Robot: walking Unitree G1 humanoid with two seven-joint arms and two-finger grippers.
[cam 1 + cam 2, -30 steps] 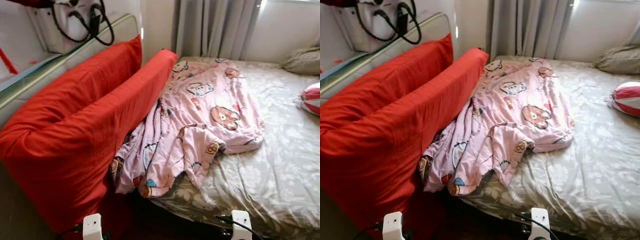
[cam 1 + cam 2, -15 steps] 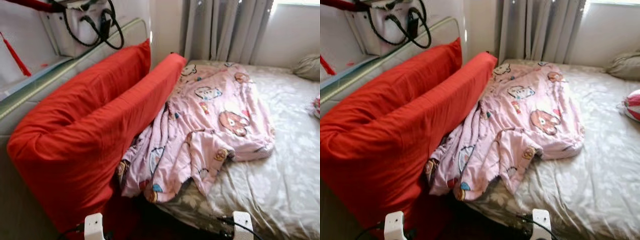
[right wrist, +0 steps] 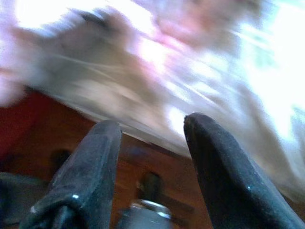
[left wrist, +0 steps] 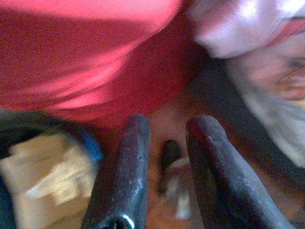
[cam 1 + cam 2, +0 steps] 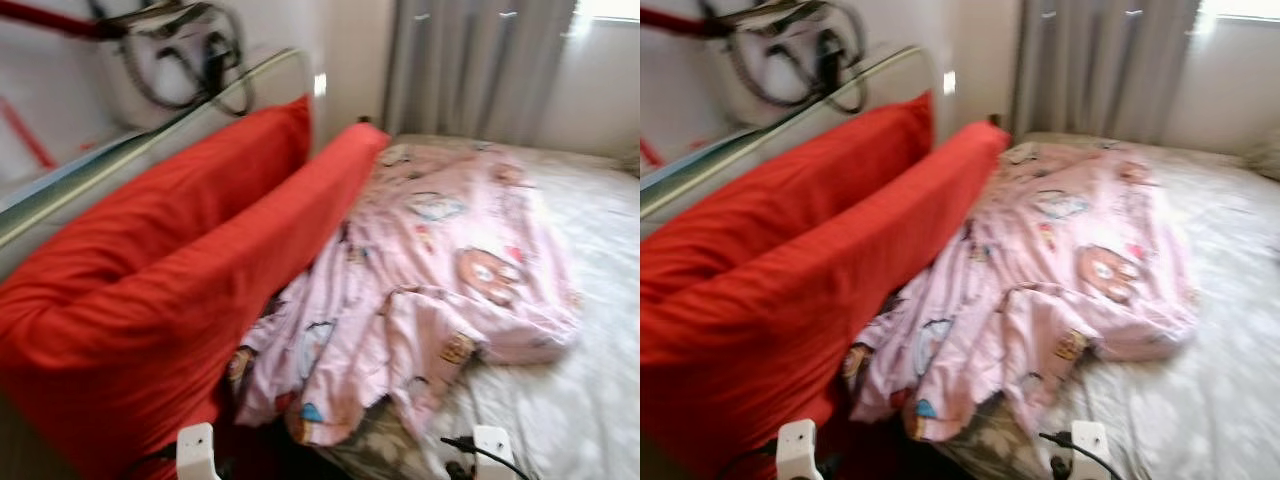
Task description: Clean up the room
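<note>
A crumpled pink cartoon-print blanket [image 5: 440, 270] lies across the bed, one corner hanging over the near edge. One long red cushion [image 5: 190, 300], folded double, leans along the bed's left side. Both arms hang low in front of the bed. My left gripper [image 4: 167, 125] is open with nothing between its fingers, above the brown floor beside the red cushion [image 4: 86, 57]. My right gripper [image 3: 152, 125] is open and empty too, below the edge of the grey patterned sheet [image 3: 167, 81].
The grey sheet [image 5: 590, 400] covers the bed's right half. Grey curtains [image 5: 480, 60] hang behind it. A bag with black straps [image 5: 180, 60] stands on a ledge against the wall, upper left. A blue-rimmed container holding yellowish paper [image 4: 43, 176] sits on the floor by my left gripper.
The whole picture has shifted right and blurred, so the camera has turned left. The striped pillow at the right has left the frame. The blanket and cushion lie as before.
</note>
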